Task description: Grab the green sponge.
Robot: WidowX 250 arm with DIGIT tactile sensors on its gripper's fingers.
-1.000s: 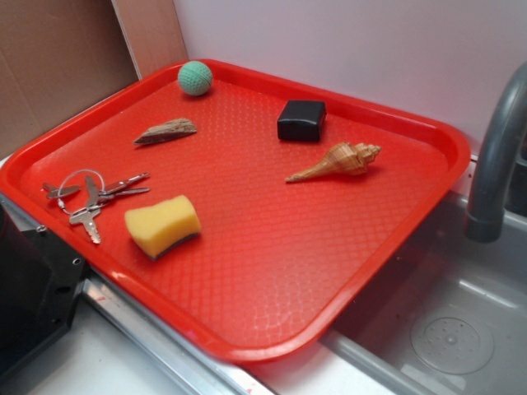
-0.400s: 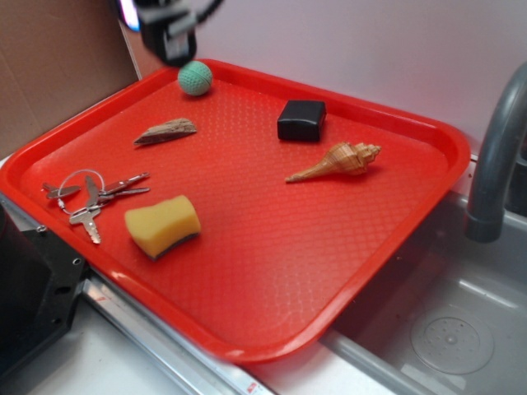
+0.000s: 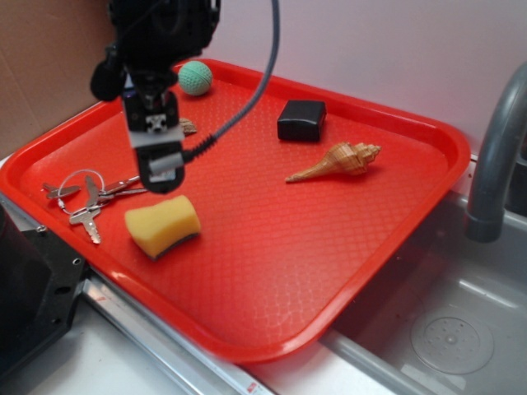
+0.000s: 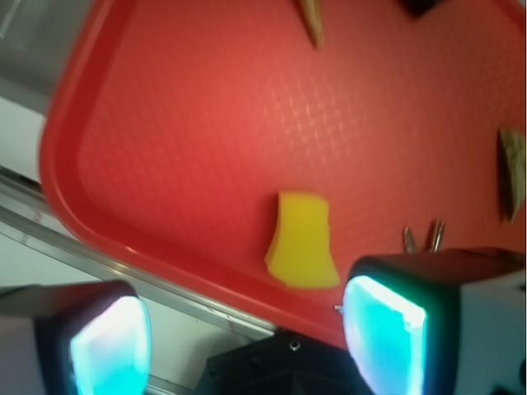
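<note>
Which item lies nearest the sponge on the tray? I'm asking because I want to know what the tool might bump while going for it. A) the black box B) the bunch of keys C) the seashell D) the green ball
B: the bunch of keys lies just beside the green sponge on the red tray, while the tool hangs open above it.

The green sponge (image 3: 163,225) (image 4: 302,242) is a yellow foam block with wavy sides (a thin dark scouring layer shows along its lower edge). It lies flat on the red tray (image 3: 272,271), near the front-left rim.
</note>
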